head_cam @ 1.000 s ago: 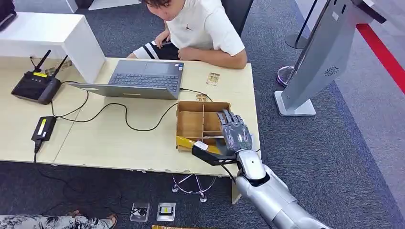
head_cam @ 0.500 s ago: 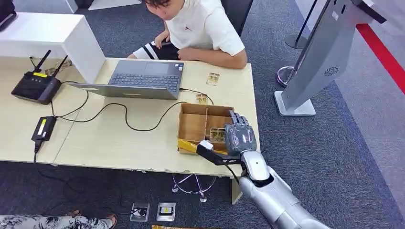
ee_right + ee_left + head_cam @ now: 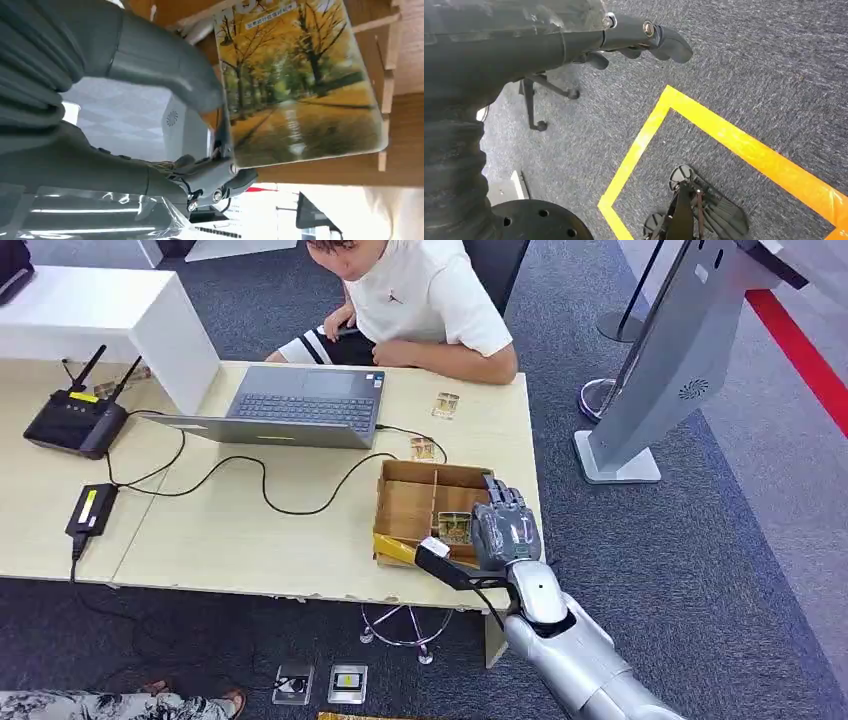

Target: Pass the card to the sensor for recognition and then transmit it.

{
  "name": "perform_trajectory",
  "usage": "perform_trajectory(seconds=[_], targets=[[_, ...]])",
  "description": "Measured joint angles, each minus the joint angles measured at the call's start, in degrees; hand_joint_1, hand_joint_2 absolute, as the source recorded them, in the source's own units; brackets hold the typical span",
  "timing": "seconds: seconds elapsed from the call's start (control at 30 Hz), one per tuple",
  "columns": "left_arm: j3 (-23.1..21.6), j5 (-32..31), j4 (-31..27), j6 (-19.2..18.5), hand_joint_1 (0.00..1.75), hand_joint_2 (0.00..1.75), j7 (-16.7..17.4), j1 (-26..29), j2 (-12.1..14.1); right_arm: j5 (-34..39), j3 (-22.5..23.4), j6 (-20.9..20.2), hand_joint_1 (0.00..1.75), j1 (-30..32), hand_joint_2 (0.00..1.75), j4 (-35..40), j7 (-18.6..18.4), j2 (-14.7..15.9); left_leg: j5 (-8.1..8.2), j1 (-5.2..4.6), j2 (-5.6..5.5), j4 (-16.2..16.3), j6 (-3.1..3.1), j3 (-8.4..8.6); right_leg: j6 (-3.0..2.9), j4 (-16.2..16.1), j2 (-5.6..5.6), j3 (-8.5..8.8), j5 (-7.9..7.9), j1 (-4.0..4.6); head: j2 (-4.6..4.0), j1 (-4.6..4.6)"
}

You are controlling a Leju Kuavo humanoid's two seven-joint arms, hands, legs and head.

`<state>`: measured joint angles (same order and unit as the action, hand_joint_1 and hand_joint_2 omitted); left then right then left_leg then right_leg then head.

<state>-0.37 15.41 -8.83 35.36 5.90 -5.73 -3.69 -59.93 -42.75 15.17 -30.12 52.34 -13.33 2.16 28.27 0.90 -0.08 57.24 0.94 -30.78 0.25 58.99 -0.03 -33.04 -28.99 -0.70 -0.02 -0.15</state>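
My right hand (image 3: 505,530) hovers over the near right part of a partitioned cardboard box (image 3: 408,502) on the table. It pinches a card (image 3: 295,85) printed with yellow autumn trees between thumb and fingers (image 3: 170,60). In the head view the card (image 3: 455,528) stands on edge just left of the palm, above the box's compartment. A grey slanted kiosk stand (image 3: 672,370) rises on the floor to the right of the table. My left hand (image 3: 634,37) hangs over the carpet, holding nothing, its fingers loosely extended.
A person in a white shirt (image 3: 425,295) sits at the far table edge behind a laptop (image 3: 295,405). Two loose cards (image 3: 445,405) (image 3: 422,448) lie near the box. A router (image 3: 75,420), a power brick (image 3: 92,508) and cables occupy the left. Yellow floor tape (image 3: 724,140) marks the carpet.
My right hand has drawn slightly right and toward me, and the card now shows upright beside the palm. The box has slid a little to the right.
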Motion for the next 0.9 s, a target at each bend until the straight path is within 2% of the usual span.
perform_trajectory(seconds=[0.9], targets=[[-0.1, 1.9, 0.0, 0.6, 0.0, 1.75, -0.9, 0.0, 0.2, -2.1, 4.1, 5.4, 0.0, 1.3, 1.75, 9.1, -0.9, 1.9, 0.0, 0.0, 0.03, 0.0, 0.0, 0.01, 0.0, 0.0, 0.02, 0.0, 0.01, 0.0, 0.0, -0.02]])
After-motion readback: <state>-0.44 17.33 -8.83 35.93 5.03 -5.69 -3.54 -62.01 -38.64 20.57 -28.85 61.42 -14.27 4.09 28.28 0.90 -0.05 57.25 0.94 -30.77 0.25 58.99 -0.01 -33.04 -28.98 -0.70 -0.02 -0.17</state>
